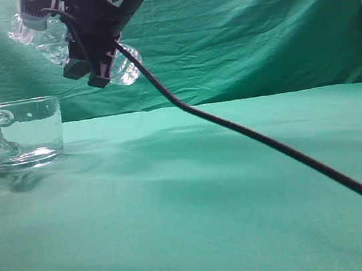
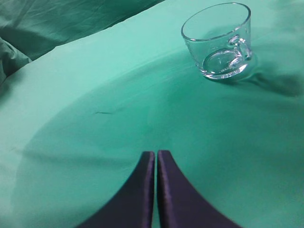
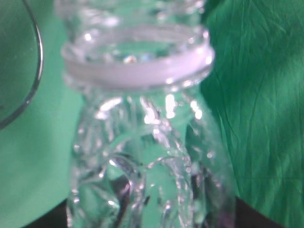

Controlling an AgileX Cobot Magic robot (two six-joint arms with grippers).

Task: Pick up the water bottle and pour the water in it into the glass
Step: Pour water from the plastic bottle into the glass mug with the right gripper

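Above glass, tipped water bottle

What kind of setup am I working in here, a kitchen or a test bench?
Likely a staged test bench, not a kitchen: green cloth covers the table, a creased green backdrop hangs behind, and only the glass and gripper-held water bottle are visible.

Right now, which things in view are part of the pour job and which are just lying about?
Part of the job:
- water bottle, tipped, held in the right gripper
- glass, standing upright on the table

Just there:
- black cable trailing from the right arm
- left gripper, shut, holding nothing
- green cloth on the table and behind it
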